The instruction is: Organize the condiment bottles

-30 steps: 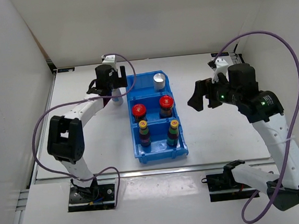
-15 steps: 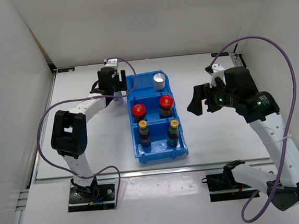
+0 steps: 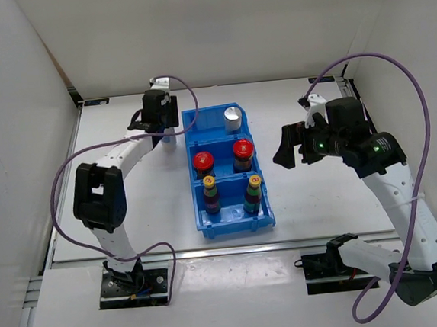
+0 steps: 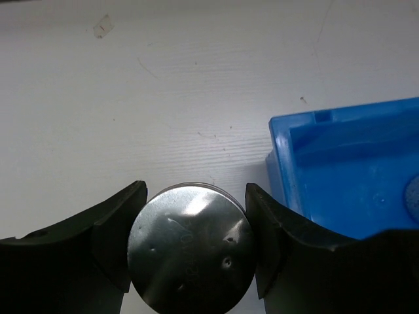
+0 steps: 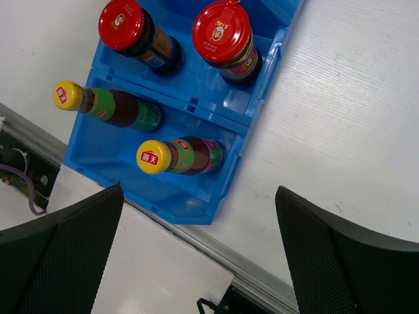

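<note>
L fingers (image 4: 111,245) – clamped on silver-top bottle (image 4: 190,255), beside blue bin (image 4: 340,170) | R fingers (image 5: 65,255) – apart, raised rt of bin

I count two yellow-capped bottles (image 5: 124,110), two red-capped bottles (image 5: 226,31), two silver-topped bottles (image 3: 232,117), the second one (image 4: 190,252) between my left fingers (image 4: 65,255): six total. One blue bin (image 3: 235,225), three compartments.

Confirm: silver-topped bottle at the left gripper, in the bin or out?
Out. The left gripper holds the silver-topped bottle beside the blue bin, outside its wall.
</note>
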`<state>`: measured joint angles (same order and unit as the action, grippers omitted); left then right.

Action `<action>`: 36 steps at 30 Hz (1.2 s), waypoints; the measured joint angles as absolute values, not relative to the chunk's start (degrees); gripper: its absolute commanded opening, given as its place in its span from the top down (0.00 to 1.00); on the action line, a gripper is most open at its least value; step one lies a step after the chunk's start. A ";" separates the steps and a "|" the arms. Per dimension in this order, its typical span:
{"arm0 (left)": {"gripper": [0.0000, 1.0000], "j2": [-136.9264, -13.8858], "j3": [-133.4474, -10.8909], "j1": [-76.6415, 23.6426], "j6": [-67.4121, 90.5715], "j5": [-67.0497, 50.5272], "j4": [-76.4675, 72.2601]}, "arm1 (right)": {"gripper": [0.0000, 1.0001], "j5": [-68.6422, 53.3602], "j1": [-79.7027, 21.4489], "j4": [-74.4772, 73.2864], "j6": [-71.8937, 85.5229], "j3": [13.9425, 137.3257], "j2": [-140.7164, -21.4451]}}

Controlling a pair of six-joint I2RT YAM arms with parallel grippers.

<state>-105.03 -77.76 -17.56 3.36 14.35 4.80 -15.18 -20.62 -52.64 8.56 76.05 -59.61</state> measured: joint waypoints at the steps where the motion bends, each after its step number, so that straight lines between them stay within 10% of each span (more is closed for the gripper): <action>1: 0.75 -104.77 -78.78 -17.56 3.18 14.37 5.19 | 0.00 -15.18 -20.62 -52.64 8.58 76.05 -59.75; 23: 0.66 -105.12 -90.85 -25.56 5.19 2.92 4.19 | 0.00 -14.61 -20.62 -52.73 8.62 76.07 -61.39; 35: 0.25 -112.75 -88.51 -25.34 5.80 2.57 6.55 | 0.00 -14.04 -20.62 -53.45 8.60 75.02 -60.14; 36: 0.06 -112.79 -88.51 -25.34 5.89 2.57 6.55 | 0.00 -14.04 -20.62 -53.47 8.62 74.96 -60.10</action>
<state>-112.79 -88.51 -25.34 5.89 2.57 6.55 -14.04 -20.62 -53.47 8.62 74.96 -60.10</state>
